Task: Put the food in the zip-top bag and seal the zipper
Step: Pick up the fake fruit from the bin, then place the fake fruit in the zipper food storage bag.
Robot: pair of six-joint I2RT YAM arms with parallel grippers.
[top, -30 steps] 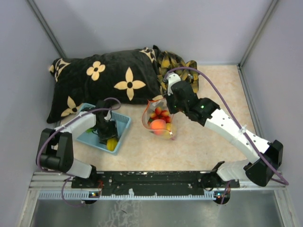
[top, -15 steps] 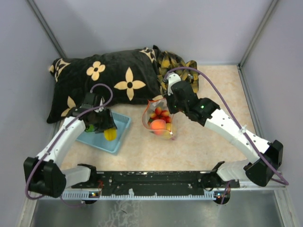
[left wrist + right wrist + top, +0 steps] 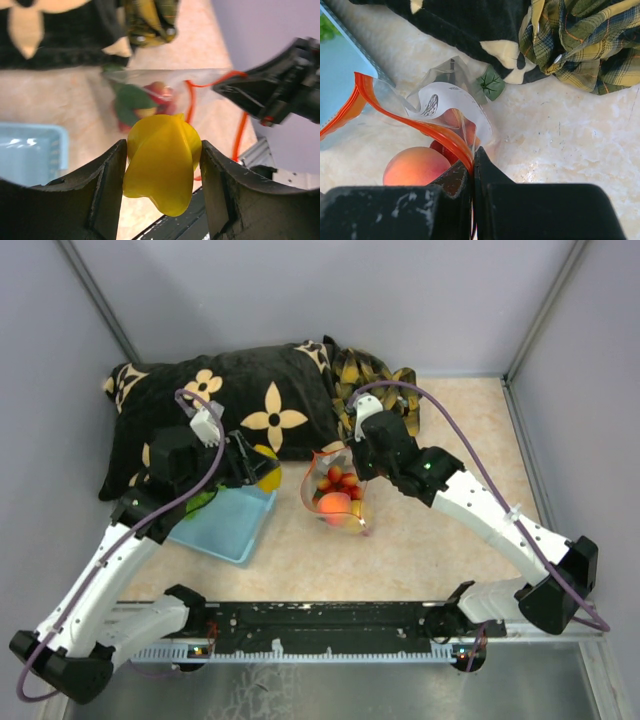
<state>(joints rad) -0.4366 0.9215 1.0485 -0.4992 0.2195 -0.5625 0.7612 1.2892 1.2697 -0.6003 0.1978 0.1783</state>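
Desk (image 3: 420, 540): pale, marbled, carrying everything listed.

Basket (image 3: 235, 525): light-blue, at near left, resting on the desk. Green leaves (image 3: 203, 502) inside, at its far left, partly hidden by the left arm.

Left fingers (image 3: 112, 175): part-spread and gripping the yellow piece (image 3: 162, 160) from both sides. Raised above the basket's far right corner, pointed toward the bag.

Yellow piece: smooth, lobed, pinched at its middle, its lower end hanging free below the fingers. Outside the bag, just left of it in the overhead view.

Bag (image 3: 335, 495): clear, floppy, mid-desk, right of the basket. Mouth open, unsealed. Contents: one orange-pink fruit and one yellow fruit (image 3: 415, 165) at the near end, red berries (image 3: 340, 480) behind it, something green among them in the left wrist view.

Zipper (image 3: 400, 117): red-orange strip, curved, its two sides apart.

Right fingers (image 3: 472, 175): closed tight on the bag's zipper edge at the right side, holding that edge up.

Pillow (image 3: 230, 410): black with cream flowers, along the far left of the desk, behind basket and bag.

Plaid cloth (image 3: 580, 40): green and yellow, crumpled, against the pillow's right end.
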